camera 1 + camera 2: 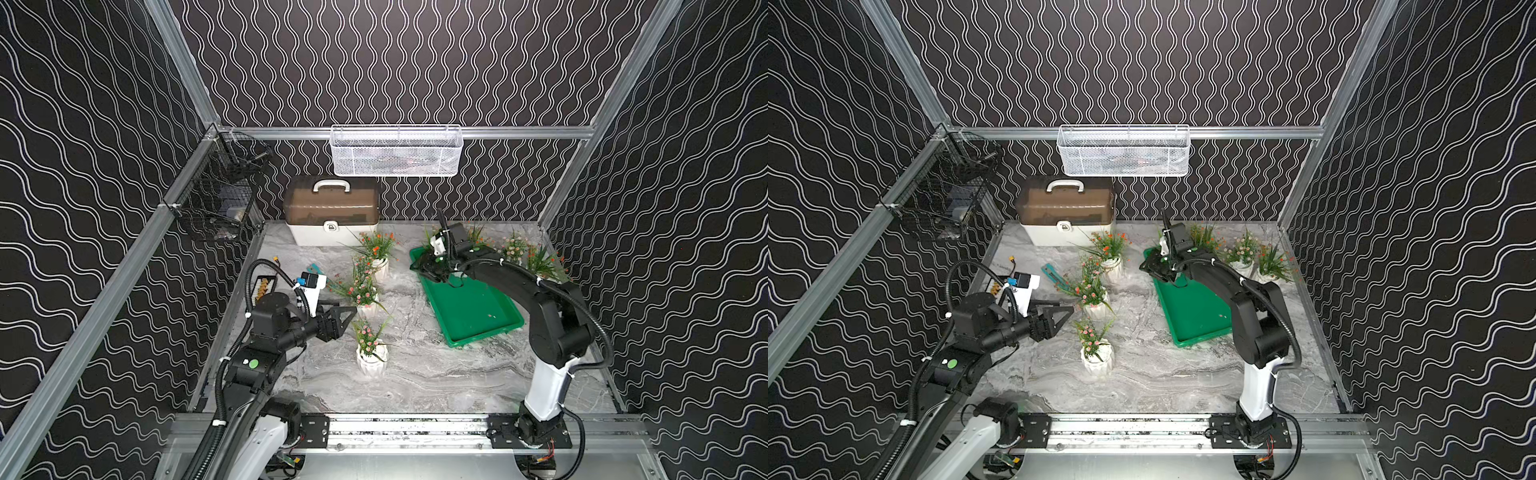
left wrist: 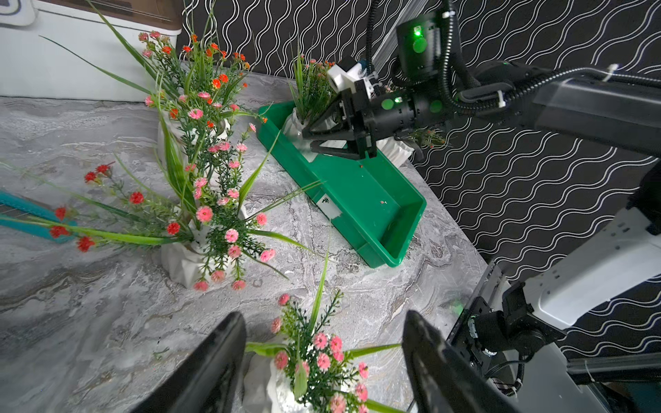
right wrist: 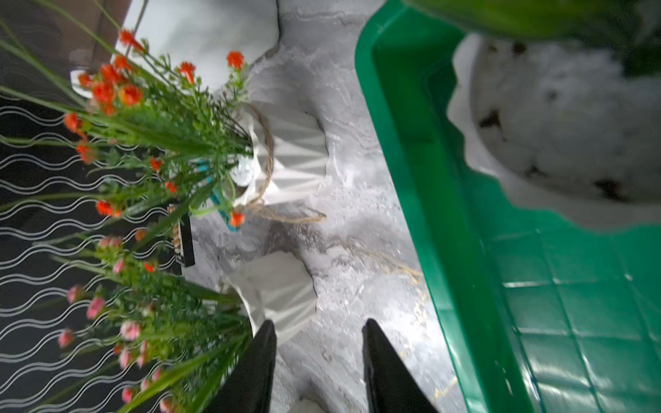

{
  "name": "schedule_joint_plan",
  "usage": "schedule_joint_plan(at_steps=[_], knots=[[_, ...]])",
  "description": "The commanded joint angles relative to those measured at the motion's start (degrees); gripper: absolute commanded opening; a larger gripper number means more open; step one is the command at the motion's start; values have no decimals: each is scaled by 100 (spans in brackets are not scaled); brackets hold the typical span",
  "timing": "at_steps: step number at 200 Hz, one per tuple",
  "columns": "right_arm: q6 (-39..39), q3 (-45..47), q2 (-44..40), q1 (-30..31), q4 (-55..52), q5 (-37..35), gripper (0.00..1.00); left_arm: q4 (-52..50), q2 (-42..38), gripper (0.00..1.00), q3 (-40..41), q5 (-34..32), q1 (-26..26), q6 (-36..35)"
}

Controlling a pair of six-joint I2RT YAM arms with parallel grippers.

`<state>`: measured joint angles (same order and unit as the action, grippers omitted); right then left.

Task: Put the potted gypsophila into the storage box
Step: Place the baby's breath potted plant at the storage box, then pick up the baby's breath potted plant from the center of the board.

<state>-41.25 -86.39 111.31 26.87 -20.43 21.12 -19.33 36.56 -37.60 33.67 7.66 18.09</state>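
**Wide-open left gripper (image 2: 323, 314) beside the nearest pot (image 2: 264, 388); one pot boxed**

Grey marble table (image 1: 436, 374) carries everything. Angled across its right half lies the green storage box (image 1: 469, 307), with one potted gypsophila (image 3: 536, 125) standing at its far end. A white case (image 1: 332, 208) sits against the back wall. Left of the box, three pots stand on the table in a loose line: the nearest pot, a middle pot (image 1: 368, 308) and a far pot (image 1: 380, 268). A pink-flowered pot (image 1: 1241, 268) and a grassy pot (image 1: 1268, 276) stand in the far right corner, outside the box. The right gripper (image 2: 308, 140) hovers at the box's far end, just beside the boxed pot, jaws parted on nothing. The left gripper's jaws grip nothing either, the nearest pot's flowers showing between them.
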Motion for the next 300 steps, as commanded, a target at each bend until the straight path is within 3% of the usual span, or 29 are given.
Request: schedule_joint_plan(at_steps=[1, 70, 203, 300], knots=[[-169, -454, 389, 180, -66, -127, 42, 44, -13, 73, -54, 17, -21, -22], [-270, -1738, 1478, 397, -524, -319, 39, -18, -45, 73, -67, -35, -27, -58], [-280, -2645, 2040, 618, -650, -503, 36, 25, -35, 73, -58, 1, -19, -60], [130, -4137, 2925, 740, -1792, -1506, 30, 35, -34, 73, -62, 26, -19, -81]])
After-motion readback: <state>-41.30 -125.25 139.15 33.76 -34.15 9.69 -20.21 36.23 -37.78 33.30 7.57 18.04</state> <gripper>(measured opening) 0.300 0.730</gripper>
